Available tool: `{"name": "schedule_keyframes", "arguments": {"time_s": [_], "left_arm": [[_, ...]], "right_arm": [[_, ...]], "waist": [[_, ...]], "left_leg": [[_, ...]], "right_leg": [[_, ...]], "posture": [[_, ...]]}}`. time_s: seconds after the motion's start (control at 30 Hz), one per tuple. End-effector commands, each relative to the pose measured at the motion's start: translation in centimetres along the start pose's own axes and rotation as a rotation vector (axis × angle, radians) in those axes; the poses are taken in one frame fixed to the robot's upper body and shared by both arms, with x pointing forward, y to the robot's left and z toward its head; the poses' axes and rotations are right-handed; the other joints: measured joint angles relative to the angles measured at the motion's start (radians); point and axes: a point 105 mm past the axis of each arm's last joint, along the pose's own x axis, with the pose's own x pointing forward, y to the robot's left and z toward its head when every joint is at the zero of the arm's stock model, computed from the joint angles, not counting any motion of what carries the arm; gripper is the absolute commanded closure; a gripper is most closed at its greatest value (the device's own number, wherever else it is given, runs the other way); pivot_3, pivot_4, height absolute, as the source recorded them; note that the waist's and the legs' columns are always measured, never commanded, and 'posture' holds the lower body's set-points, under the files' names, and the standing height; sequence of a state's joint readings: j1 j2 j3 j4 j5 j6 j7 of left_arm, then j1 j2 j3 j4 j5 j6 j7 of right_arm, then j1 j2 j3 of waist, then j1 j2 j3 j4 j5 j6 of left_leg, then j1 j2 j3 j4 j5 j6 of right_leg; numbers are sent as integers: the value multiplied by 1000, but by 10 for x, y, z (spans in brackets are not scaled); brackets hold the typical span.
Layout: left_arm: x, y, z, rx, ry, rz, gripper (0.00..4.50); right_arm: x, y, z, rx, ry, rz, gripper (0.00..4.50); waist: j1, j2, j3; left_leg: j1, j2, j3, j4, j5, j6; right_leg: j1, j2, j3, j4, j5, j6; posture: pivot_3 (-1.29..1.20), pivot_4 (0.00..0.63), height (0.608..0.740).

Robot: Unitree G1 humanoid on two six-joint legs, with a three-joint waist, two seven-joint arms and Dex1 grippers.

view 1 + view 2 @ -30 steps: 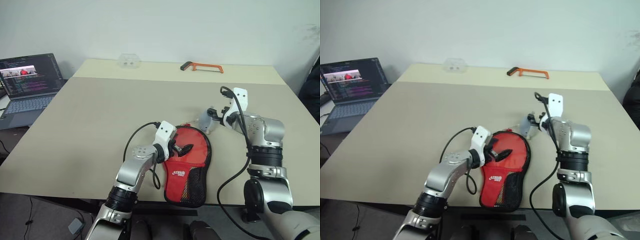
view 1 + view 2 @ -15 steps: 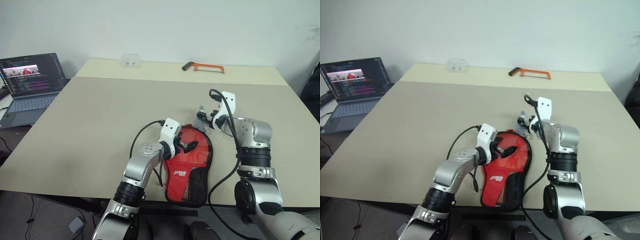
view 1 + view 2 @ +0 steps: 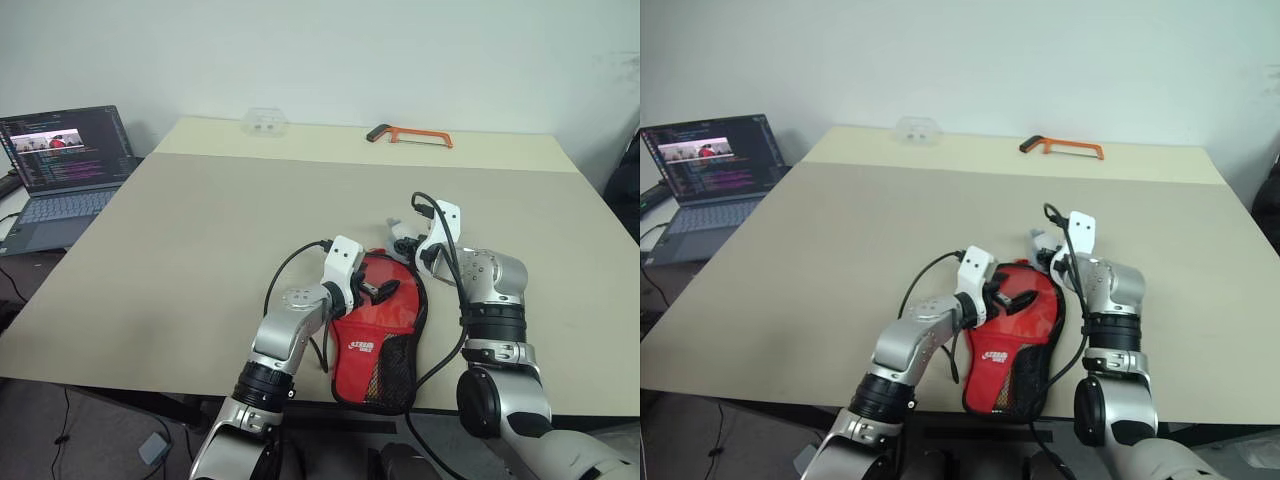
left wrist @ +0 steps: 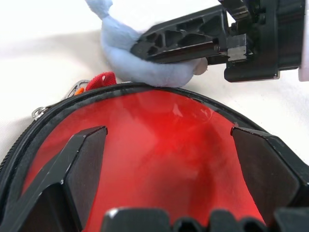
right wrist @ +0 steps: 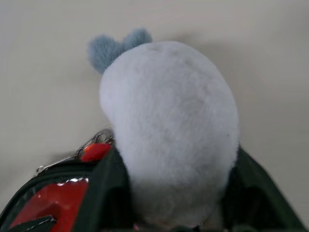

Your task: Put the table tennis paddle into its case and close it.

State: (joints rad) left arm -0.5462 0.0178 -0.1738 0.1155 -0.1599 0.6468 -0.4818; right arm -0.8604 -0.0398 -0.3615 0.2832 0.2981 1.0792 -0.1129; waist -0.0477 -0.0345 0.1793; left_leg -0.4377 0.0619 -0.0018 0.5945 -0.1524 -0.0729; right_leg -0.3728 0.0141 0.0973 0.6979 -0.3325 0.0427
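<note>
The case lies red side up, logo and mesh pocket showing, near the table's front edge. The paddle is hidden. My left gripper hovers open just over the case's round red end, nothing between its fingers. At the case's far rim lies a pale blue fluffy plush, next to the zip pull with its red tab. My right gripper is shut on that plush, one black finger on either side. In the left wrist view a black finger presses on the plush.
An orange-framed hacksaw and a small clear plastic box lie at the table's far edge. An open laptop stands off the table's left side. The beige table stretches wide to the left of the case.
My right gripper has come down and to the left onto the fluffy plush at the case's rim and closed on it. The left gripper has stayed open over the case.
</note>
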Motion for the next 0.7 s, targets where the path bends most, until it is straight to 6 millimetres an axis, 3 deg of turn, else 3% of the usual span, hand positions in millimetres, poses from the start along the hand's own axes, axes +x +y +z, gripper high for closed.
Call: {"name": "schedule_keyframes", "arguments": {"time_s": [0.03, 0.2, 0.43, 0.53, 0.7], "left_arm": [[5, -5, -7, -7, 28, -15, 0], [6, -1, -8, -9, 36, -5, 0], [5, 7, -12, -14, 57, 15, 0], [5, 8, -13, -12, 62, 14, 0], [6, 10, -15, -7, 76, 14, 0]], "right_arm": [[-7, -22, 29, 6, -100, -83, 3451], [-16, -60, 51, -71, -169, -197, 3682], [-39, -112, 66, -115, -179, -296, 3703], [-48, -123, 61, -184, -151, -302, 3704], [-78, -136, 35, -393, -4, -206, 3742]], "waist": [[3, 0, 0], [12, 0, 0], [21, 0, 0], [23, 0, 0], [22, 3, -2]], "left_leg": [[0, 0, 0, 0, 0, 0], [0, -1, 1, 0, 0, 0], [0, -2, 1, 0, 0, 0], [-1, -2, 0, 0, 0, 0], [-1, -2, 1, -1, 0, 0]], "right_leg": [[0, 0, 0, 0, 0, 0], [0, -1, 1, -1, 0, 0], [0, -2, 0, -1, 0, 1], [1, -2, 0, -3, 0, 1], [1, -2, 0, -5, 0, 3]], "posture": [[0, 150, 740], [0, 150, 740], [0, 150, 740], [0, 150, 740], [0, 150, 740]]}}
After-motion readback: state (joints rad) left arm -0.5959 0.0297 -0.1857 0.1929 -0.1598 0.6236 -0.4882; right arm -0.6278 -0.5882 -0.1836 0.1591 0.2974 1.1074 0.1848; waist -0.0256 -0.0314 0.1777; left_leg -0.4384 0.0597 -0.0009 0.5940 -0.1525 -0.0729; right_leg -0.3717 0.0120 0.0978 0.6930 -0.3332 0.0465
